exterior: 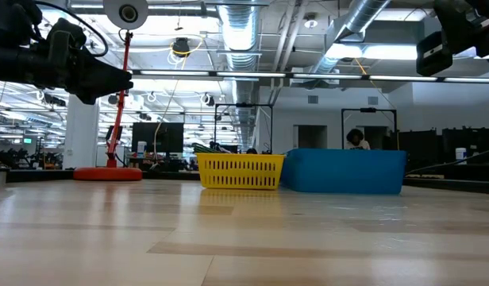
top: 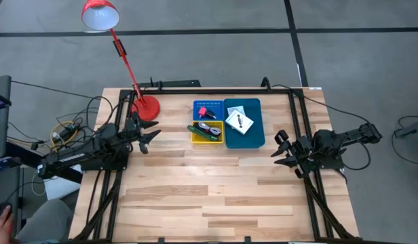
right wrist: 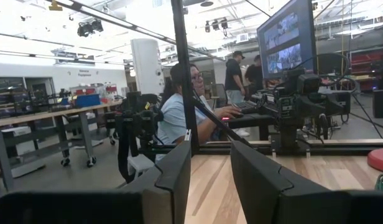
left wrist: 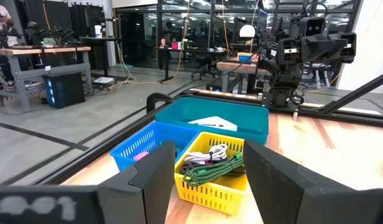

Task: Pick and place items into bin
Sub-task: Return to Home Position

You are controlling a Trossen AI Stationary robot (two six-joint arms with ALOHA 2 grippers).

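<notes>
L arm is held raised along the table's [top: 209, 196] left edge, pointing inward. L gripper [top: 153, 138] sits just clear of the red desk lamp's [top: 146, 107] base, fingers [left wrist: 155, 177] part open w/ nothing betw them. The bins are ahead of it and well apart from the tips. 3 bins are clustered mid-table toward the far edge, touching each other. The small blue bin [top: 209, 102] holds 1 red-pink block [top: 203, 112]. The yellow bin [top: 207, 142], just on its near side, holds 1 green cable [left wrist: 213, 169] plus a pale grey-white cable [left wrist: 203, 155] coiled beside it. The big teal bin [top: 253, 137], to the right of both, holds 2 white flat items, 1 w/ black print, lying flat. R arm is stretched along the right edge, also pointing inward. R gripper [top: 279, 148] is near the teal bin's right side but not touching, fingers [right wrist: 174, 177] parted by a narrower gap and gripping nothing. No loose items on the bare wood. 2 arms, both clear of the bins. A person's hand [top: 0, 214] shows off the table's near-left corner.
</notes>
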